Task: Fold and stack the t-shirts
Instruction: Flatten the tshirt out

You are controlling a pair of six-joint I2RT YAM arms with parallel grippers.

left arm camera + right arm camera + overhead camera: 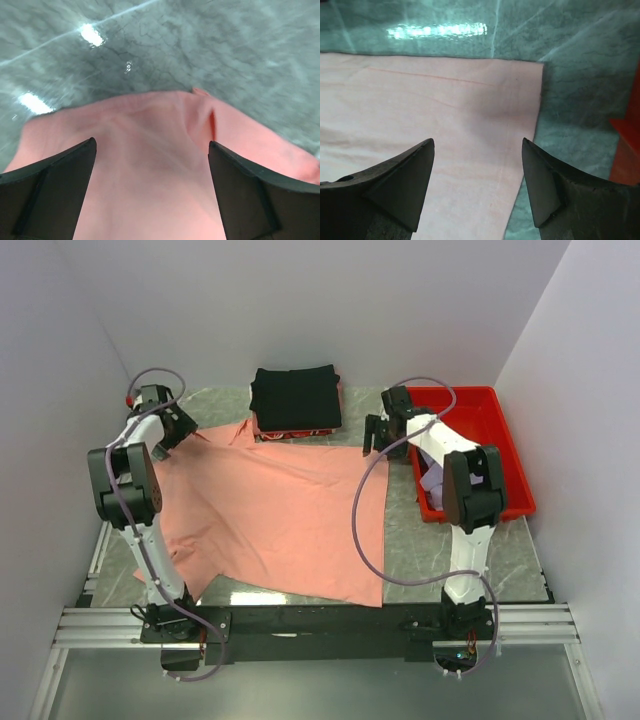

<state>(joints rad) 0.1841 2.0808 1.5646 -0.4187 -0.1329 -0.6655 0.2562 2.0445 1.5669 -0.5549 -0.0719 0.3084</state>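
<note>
Spreading across the left and middle tabletop (pixel 440 550), the salmon-pink t-shirt (pixel 280 510) lies flat, rumpled toward the left. Left gripper (pixel 150 145) hangs wide open over the far-left sleeve edge. Right gripper (pixel 477 142) is open above the far-right corner, with bare tabletop beyond the hem. Folded black t-shirt (pixel 295 397) sits just beside the far edge. Red tray (pixel 485 405) crowds the right arm. The lavender t-shirt (pixel 433 483) inside it is mostly hidden.

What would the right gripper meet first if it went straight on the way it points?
Probably the salmon-pink t-shirt, close to its edge; the right gripper is open above it with nothing between. Depth is hard to judge.
</note>
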